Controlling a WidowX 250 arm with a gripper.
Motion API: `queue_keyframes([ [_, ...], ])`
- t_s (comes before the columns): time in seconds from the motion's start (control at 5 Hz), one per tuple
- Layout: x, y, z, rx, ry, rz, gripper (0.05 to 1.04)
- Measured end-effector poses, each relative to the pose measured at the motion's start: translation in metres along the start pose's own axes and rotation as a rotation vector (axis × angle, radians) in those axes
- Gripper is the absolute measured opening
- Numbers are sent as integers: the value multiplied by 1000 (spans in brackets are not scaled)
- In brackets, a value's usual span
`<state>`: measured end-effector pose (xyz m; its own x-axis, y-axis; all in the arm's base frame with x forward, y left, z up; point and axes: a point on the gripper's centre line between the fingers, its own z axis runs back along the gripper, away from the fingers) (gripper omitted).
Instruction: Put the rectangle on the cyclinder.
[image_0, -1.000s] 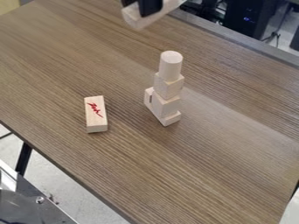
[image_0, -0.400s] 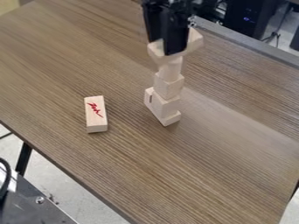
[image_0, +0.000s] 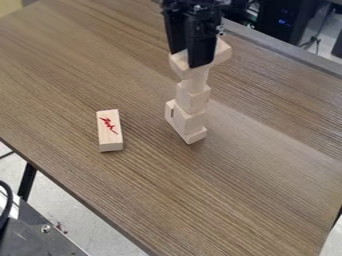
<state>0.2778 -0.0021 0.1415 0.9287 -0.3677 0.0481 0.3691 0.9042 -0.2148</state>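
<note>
The black gripper (image_0: 190, 57) hangs from the top edge over the block tower, shut on a pale wooden rectangle (image_0: 222, 51). The rectangle lies crosswise, its two ends showing on either side of the fingers. Directly below it stands the wooden cylinder (image_0: 195, 80), upright, its top hidden by the rectangle. Whether the two touch I cannot tell. Under the cylinder is a cube-like block (image_0: 193, 99), stacked on further blocks (image_0: 189, 121) at the bottom.
Another rectangular block with a red mark (image_0: 109, 131) lies flat to the left of the tower. The brown table (image_0: 220, 195) has its near edge at lower left. Dark equipment stands behind the far edge at upper right.
From the top edge, the gripper came right and down with the rectangle, over the cylinder. Since the later of the earlier frames it has lowered slightly. The tower looks unmoved.
</note>
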Motion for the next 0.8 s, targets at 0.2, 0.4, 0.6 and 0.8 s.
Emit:
queue_keyframes([
  [0.2, 4, 5, 0, 19, -33, 18, 509],
  [0.4, 3, 8, 1, 53, -17, 34, 510],
  [0.6, 7, 11, 1, 72, -2, 54, 510],
  [0.8, 8, 12, 1, 65, 10, 65, 510],
])
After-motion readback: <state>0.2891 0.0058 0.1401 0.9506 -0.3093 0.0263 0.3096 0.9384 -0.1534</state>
